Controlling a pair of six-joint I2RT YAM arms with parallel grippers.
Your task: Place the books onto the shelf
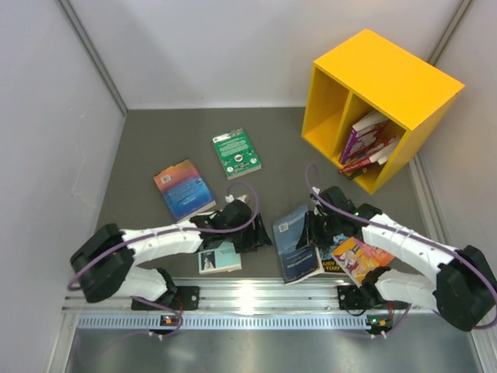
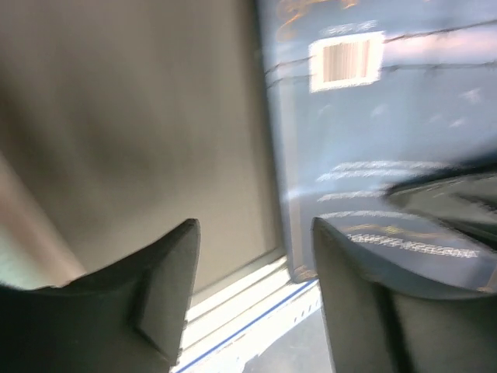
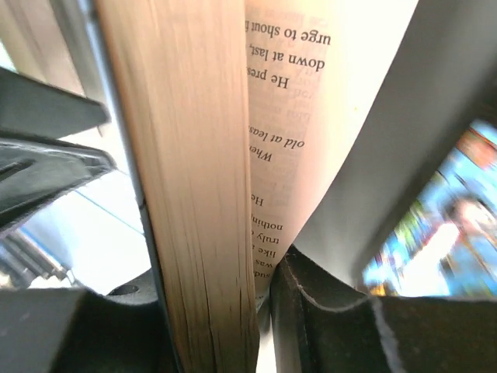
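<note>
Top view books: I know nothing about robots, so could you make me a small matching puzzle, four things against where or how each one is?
Things
1 green book
2 dark blue book
3 purple book
4 left hand

States
A leaning in the right compartment of the yellow shelf
B open, holding nothing
C lying flat on the table, touching nothing
D pinched in the right hand

Pairs: 1-C, 2-D, 3-A, 4-B
</note>
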